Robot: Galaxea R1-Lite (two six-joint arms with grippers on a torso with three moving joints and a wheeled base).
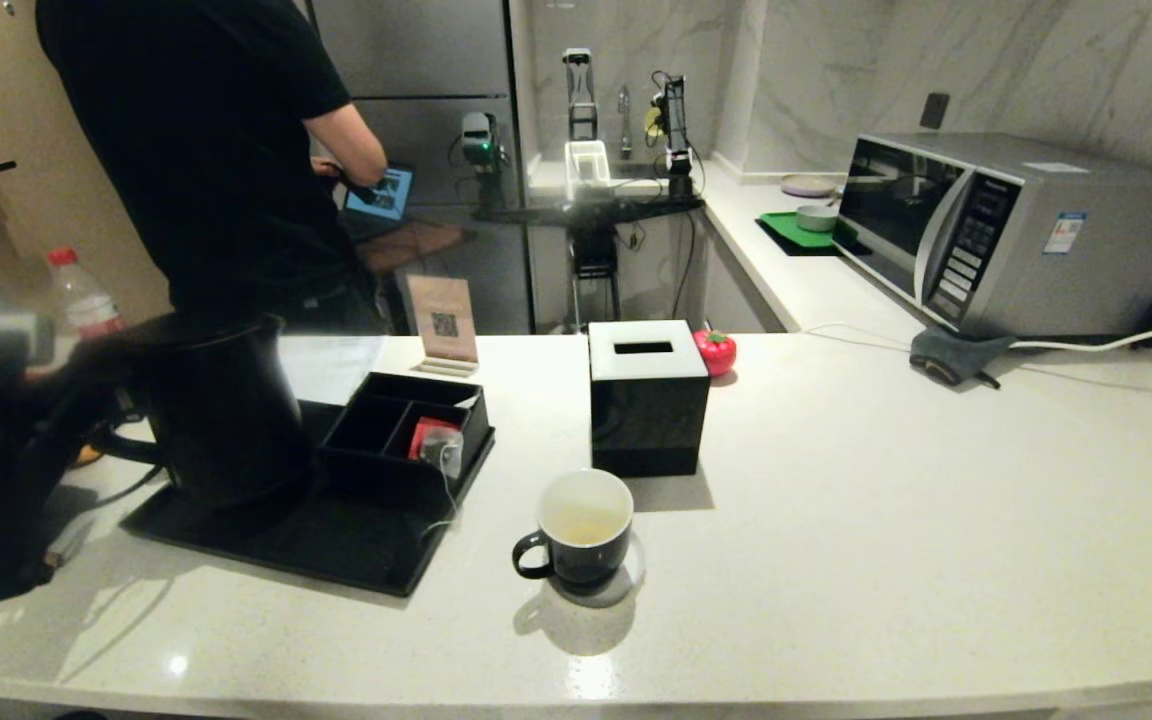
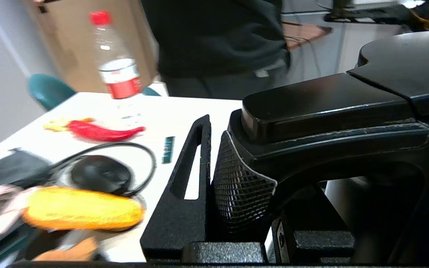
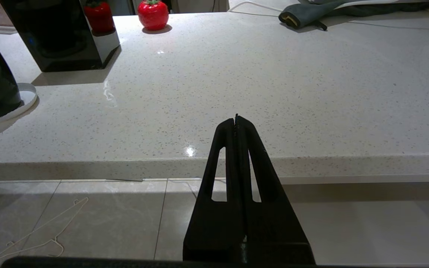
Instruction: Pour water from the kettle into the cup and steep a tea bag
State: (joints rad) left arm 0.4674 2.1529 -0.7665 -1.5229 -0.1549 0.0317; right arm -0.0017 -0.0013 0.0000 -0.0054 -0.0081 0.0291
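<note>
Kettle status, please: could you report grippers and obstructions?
Left gripper shut on kettle handle, kettle upright just above tray. Right gripper shut, parked off counter. Cup holds water; path clear.

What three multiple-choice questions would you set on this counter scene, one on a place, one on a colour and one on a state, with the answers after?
1. Where does the cup stand?
A. In front of the black tissue box
B. On the black tray
C. Inside the microwave

2. What colour is the cup's inside?
A. Red
B. White
C. Green

3. How do the jaws of the right pincer stand?
A. Wide open
B. Closed on the cup's handle
C. Shut, holding nothing

Answers:
1 A: the head view shows it on a small white saucer, just in front of the box.
2 B: the inner wall is white above a faintly yellowish liquid.
3 C: the right wrist view shows the two fingers pressed together, off the counter's edge.
</note>
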